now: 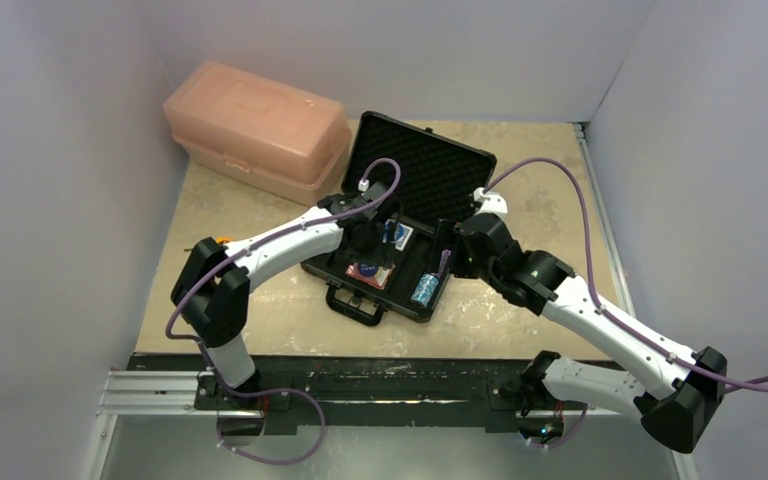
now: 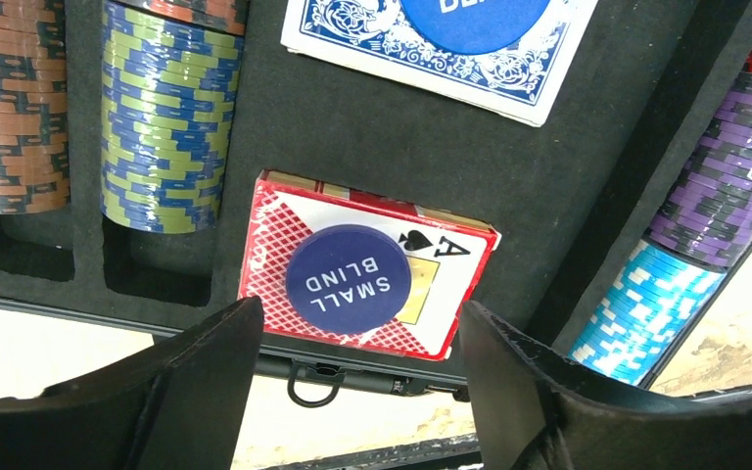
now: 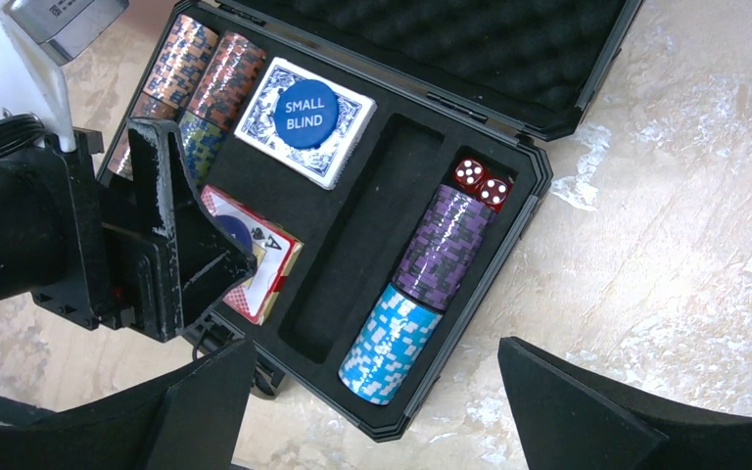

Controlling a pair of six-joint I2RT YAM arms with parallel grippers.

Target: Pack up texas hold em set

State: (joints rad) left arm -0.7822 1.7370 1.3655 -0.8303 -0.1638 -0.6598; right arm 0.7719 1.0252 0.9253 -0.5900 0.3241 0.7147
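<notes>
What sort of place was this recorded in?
Probably a lab robot cell, not a home: plain white walls box in a tabletop, two arms are bolted to a metal rail, and an open poker case and pink box look staged.

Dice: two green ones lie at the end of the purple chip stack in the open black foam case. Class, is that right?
No: the two dice are red, not green, as the right wrist view shows. The purple chip stack and open black foam case are as stated.
</notes>
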